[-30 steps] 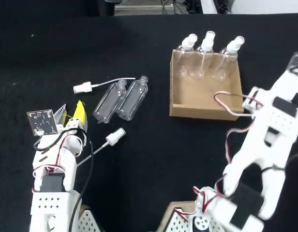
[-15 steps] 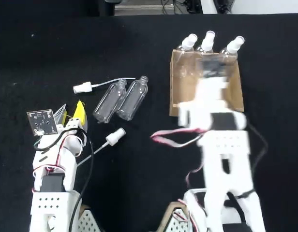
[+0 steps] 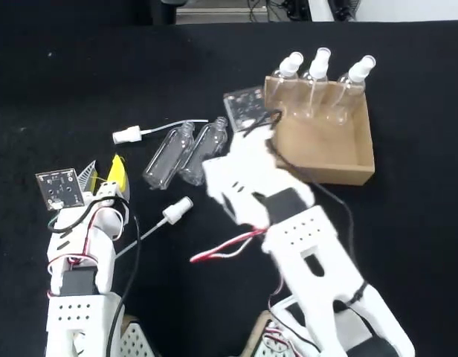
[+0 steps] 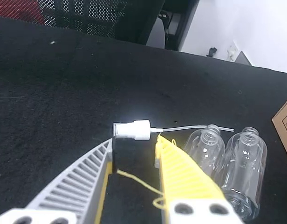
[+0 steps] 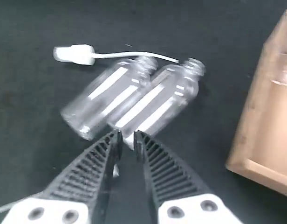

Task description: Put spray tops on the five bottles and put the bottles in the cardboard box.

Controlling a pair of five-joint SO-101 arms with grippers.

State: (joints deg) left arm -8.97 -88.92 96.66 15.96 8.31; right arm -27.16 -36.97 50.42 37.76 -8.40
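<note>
Two clear open bottles (image 3: 169, 155) (image 3: 201, 154) lie side by side left of the cardboard box (image 3: 322, 145). Three bottles with spray tops (image 3: 317, 71) stand along the box's far wall. One loose spray top (image 3: 128, 135) lies beyond the bottles, another (image 3: 177, 210) nearer. My right arm (image 3: 251, 175) stretches to the right side of the lying bottles. Its gripper (image 5: 127, 135) is open by a narrow gap, empty, just short of the bottles (image 5: 108, 95) (image 5: 155, 100). My left gripper (image 4: 134, 142) is open, its tips near the far spray top (image 4: 132, 129).
The table is covered in black cloth. The box's left wall (image 5: 267, 121) stands close to the right bottle's neck. The near spray top's thin tube (image 3: 140, 234) runs toward the left arm's base (image 3: 80, 297). Chairs and cables lie beyond the table's far edge.
The right arm swung from the table's right side, across the box, to beside the two lying bottles. The left gripper hardly moved.
</note>
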